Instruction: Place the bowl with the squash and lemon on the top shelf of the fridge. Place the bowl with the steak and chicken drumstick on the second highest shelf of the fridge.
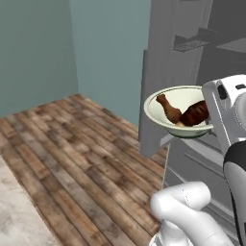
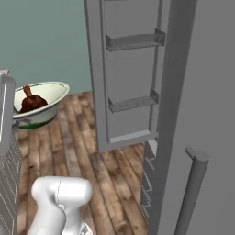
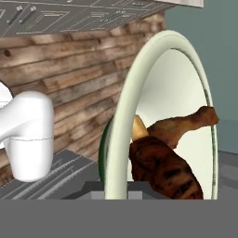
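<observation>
— From the left base camera, what do you see?
— A cream-white bowl [image 1: 178, 111] held up in the air in front of the grey fridge [image 1: 202, 72]. Inside it lie the chicken drumstick [image 1: 169, 108], bone end toward the left, and the darker steak [image 1: 195, 114] just to its right, the two touching. The robot's white hand covers the bowl's right rim, so the fingers themselves are hidden from here. Below is a wooden floor [image 1: 72, 163], and a teal wall [image 1: 38, 48] stands far left.

— And from the right base camera?
— The same bowl [image 2: 39, 103] sits at the left edge, well above the floor [image 2: 110, 170] and well apart from the open fridge door [image 2: 131, 73]. The steak [image 2: 33, 103] shows as a dark lump over the rim, with the thin drumstick [image 2: 26, 91] end poking up. The door carries two bins [image 2: 135, 41], one above the other. Near right, a grey bar handle [image 2: 193, 193] runs down the fridge [image 2: 206, 92] front.

— What does the hand camera give?
— The bowl [image 3: 135, 93] seen edge-on, its rim running top to bottom. The steak [image 3: 165, 169] lies low and near, the drumstick [image 3: 183, 126] just beyond it, resting against it. The gripper [image 3: 115, 190] is clenched on the bowl's rim at the bottom, though the tips are mostly hidden. Wooden floor [image 3: 69, 69] lies behind.
</observation>
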